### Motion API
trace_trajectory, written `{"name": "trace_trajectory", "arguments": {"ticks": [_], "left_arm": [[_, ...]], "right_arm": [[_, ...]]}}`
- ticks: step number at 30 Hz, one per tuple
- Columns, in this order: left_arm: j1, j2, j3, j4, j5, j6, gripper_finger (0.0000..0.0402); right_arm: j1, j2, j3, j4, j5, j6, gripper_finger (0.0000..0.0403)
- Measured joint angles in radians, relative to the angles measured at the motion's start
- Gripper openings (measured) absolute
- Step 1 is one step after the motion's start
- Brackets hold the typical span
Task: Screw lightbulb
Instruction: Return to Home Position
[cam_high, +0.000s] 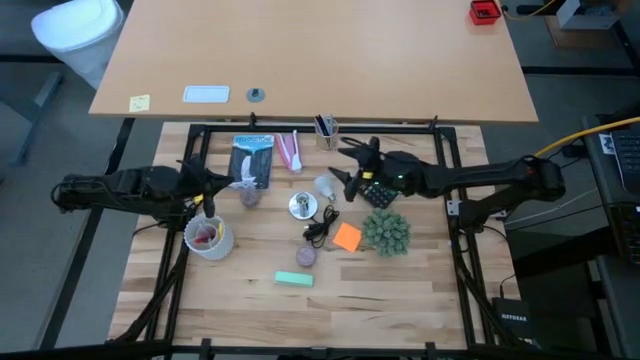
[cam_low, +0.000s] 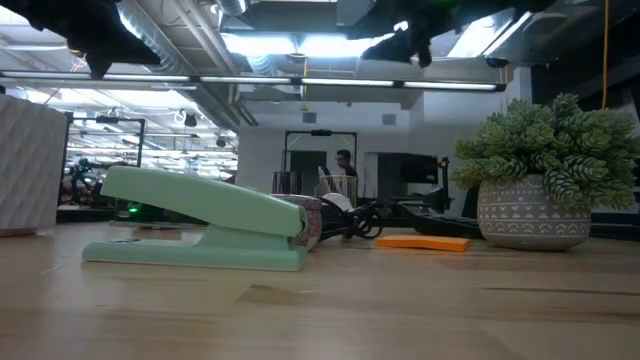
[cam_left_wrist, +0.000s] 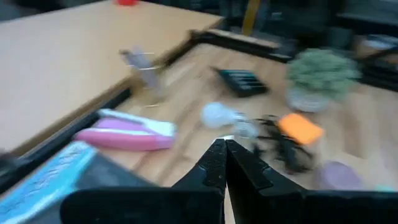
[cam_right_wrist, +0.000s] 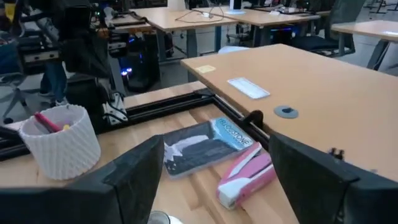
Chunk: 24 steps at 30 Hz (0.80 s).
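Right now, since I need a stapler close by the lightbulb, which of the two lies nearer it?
The pink stapler, up-left of the lightbulb in the high view; the mint-green stapler lies clearly farther off, low in that view.

I'm looking into an open-plan lab or office: rows of desks (cam_right_wrist: 165, 20) with trailing cables (cam_right_wrist: 208, 14), office chairs (cam_right_wrist: 323, 38), exposed ceiling ducts (cam_low: 165, 40) and strip lights (cam_low: 300, 45) overhead, and a person (cam_low: 345, 165) standing far back

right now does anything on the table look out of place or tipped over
The lightbulb lies loose on its side beside the silver disc, not screwed into anything. The right gripper, jaws open, hovers nearby. Nothing looks spilled or broken.
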Motion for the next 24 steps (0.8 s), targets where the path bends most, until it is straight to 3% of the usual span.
{"name": "trace_trajectory", "arguments": {"ticks": [4,12,17,24], "left_arm": [[-0.025,-0.072,0.005,0.000,0.088,0.047,0.0000],[-0.048,-0.264,-0.036,0.013,0.091,0.066,0.0000],[-0.048,-0.321,-0.177,0.114,0.085,0.110,0.0000],[-0.048,-0.314,-0.361,0.376,0.081,0.159,0.0000]], "right_arm": [[0.019,-0.145,0.000,-0.159,-0.011,-0.023,0.0296],[0.108,-0.521,-0.038,-0.446,-0.018,-0.058,0.0296],[0.162,-0.685,-0.219,-0.399,-0.018,-0.057,0.0296],[0.171,-0.778,-0.533,-0.095,-0.018,-0.057,0.0296]]}}
